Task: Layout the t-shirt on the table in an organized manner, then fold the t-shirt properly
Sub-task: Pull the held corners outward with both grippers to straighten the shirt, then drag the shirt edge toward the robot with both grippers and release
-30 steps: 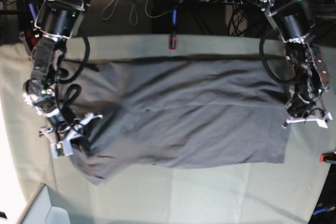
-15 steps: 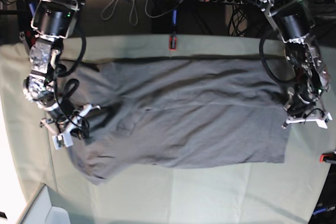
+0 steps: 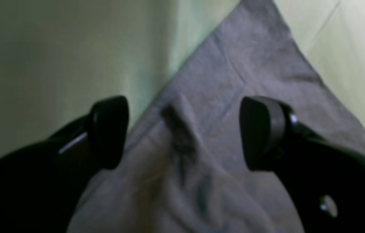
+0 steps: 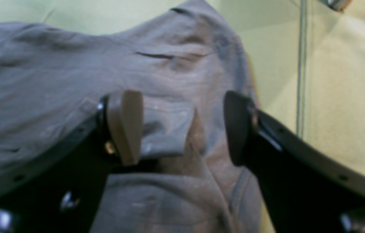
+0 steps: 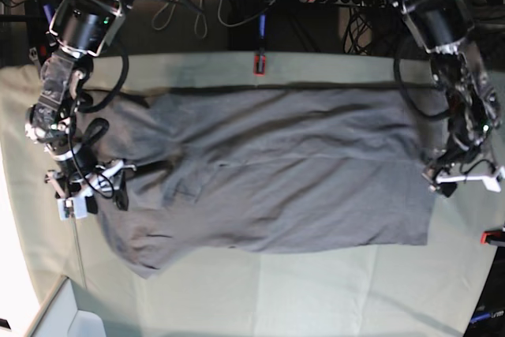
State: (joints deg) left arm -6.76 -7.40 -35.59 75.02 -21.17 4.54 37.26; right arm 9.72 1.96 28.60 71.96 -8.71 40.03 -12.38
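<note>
across the pale green surface (image 5: 260,297) the dark grey t-shirt (image 5: 276,171) lies spread nearly flat, stretched sideways between the two arms, which fits a layout step just finished. at its hem edge the left claw (image 3: 182,132) hangs with jaws wide apart over a small pinched ridge of cloth, gripping nothing. at the bunched sleeve end the right claw (image 4: 182,129) likewise stands apart above a rumpled fold, so that end likely needs smoothing before folding.

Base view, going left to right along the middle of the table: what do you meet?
Right gripper, jaws open → t-shirt → left gripper, jaws open → red clamp at the table edge.
</note>
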